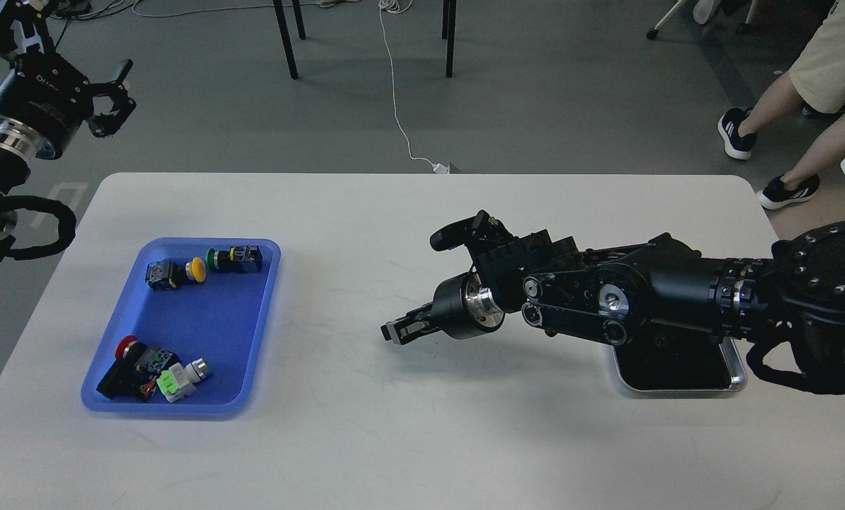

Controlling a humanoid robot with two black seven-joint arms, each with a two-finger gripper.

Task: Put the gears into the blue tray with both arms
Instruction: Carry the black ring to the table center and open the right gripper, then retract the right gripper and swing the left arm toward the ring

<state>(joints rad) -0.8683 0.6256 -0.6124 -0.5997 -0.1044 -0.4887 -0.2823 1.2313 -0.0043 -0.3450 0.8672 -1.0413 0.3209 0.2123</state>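
Note:
The blue tray lies on the left of the white table and holds several colourful push-button switches. No gears can be made out anywhere in view. My right arm reaches across the middle of the table, and its gripper hovers low with its fingers pressed together, well to the right of the blue tray. Whether something tiny sits between the fingers is not visible. My left gripper is raised off the table at the far upper left, with its fingers spread and nothing in them.
A shiny steel tray with a dark bottom sits at the right, mostly covered by my right arm. A person's legs stand beyond the table's far right corner. Chair legs and a white cable are on the floor behind.

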